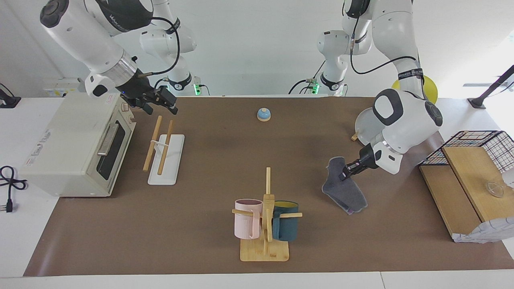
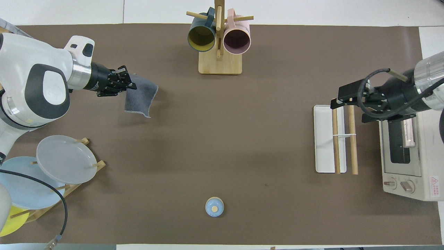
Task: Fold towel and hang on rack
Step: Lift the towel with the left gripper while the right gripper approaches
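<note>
One towel (image 1: 344, 192) is in play, folded grey side out, a sliver of purple at its lowest corner. It hangs from the left tool (image 1: 344, 176), which is clamped on its upper edge; the lower end droops close to the surface (image 1: 200, 237), and whether it touches cannot be settled. In the overhead view the towel (image 2: 140, 95) sits at about ten o'clock, toward the left arm's end, near the mug stand (image 1: 265, 224).

The rack (image 1: 162, 150) stands at about three o'clock in the overhead view, well apart from the towel, just beside the oven (image 1: 76, 148). Both rods are bare; hanging is not yet done.

The right tool (image 1: 156, 102) is up over the end of the rack farther from the robots, jaws spread, holding nothing.

Risks, as judged:
- The grip takes one edge only. The fold could fall open in transit, since nothing pins the loose layers.
- A dragging lower end could catch on the surface and pull the cloth from the grip.
- The route to the rack passes the mug stand; a low carry could snag its pegs or mugs.
- The right tool over the rack crowds the approach; the arms could meet there.

Not determinable: how many layers the tool holds, and the fold's state on the side toward the robots. The left arm's upper links are cut off in both views.
</note>
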`<action>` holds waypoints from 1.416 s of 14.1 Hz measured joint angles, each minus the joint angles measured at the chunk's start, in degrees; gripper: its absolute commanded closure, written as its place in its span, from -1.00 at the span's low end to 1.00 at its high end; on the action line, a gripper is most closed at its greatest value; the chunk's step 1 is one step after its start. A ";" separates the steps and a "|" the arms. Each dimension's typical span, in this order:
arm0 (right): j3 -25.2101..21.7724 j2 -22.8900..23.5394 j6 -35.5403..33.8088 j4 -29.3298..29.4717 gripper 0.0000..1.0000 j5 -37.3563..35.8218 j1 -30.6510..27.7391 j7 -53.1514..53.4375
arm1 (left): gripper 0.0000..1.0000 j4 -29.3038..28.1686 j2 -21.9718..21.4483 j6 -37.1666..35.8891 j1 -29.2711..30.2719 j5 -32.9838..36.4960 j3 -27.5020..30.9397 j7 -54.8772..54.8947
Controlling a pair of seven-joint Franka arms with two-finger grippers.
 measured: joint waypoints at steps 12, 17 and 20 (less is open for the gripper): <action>0.32 -1.59 31.65 -13.48 -1.00 23.50 13.90 44.28 | 1.00 5.70 -7.08 -5.62 -1.86 0.05 -2.98 -40.90; 0.28 -1.95 40.90 -14.99 -1.00 28.66 17.93 56.93 | 1.00 5.71 -11.67 -5.85 -1.93 -0.70 -4.09 -59.40; 0.32 -1.95 47.40 -15.48 -1.00 31.06 22.77 60.64 | 1.00 5.70 -13.04 -5.87 -2.13 -1.14 -5.01 -70.97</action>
